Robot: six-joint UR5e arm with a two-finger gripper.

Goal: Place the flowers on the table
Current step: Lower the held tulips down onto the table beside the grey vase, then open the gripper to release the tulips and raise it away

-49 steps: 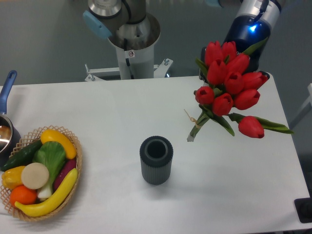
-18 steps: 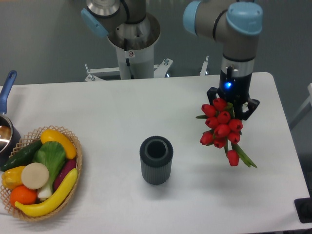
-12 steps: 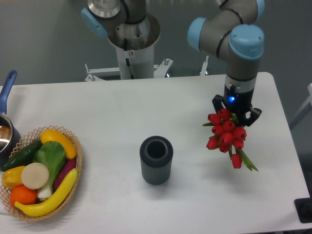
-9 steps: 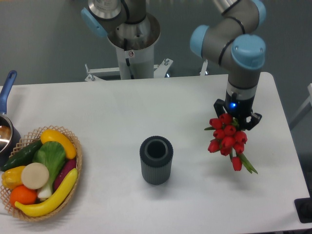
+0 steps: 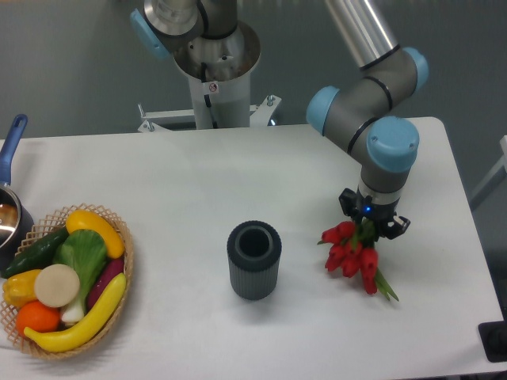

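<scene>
Camera view from above and in front of the rig: the UR5e arm reaches down over the white tabletop (image 5: 198,182), its end effector (image 5: 372,224) pointing straight down to the right of the dark grey ribbed vase (image 5: 253,260), which serves here as the landmark. The end effector's two dark fingers close around the stem end of the flowers (image 5: 352,253), a bunch of red tulips with green leaves, and appear pinched on them, though the wrist hides the contact itself. The red heads fan out below and to the left of the fingers, toward the vase but well apart from it, and one green leaf tip trails away to the lower right. The bunch hangs low over the tabletop at about the vase's level in the frame; whether the blooms touch the surface cannot be told from this angle. A small blue light glows on the wrist just above the fingers. The vase stands upright near the tabletop's middle, its open mouth dark. Far to the left of the vase, at the tabletop's edge, a woven basket (image 5: 123,273) holds a yellow banana, a green leafy vegetable, a cucumber, an orange fruit and other produce. Behind the basket, at the left border, a pot with a blue handle (image 5: 11,138) is partly cut off. Behind the vase, beyond the tabletop's far edge, stands the arm's grey base column (image 5: 214,79).
</scene>
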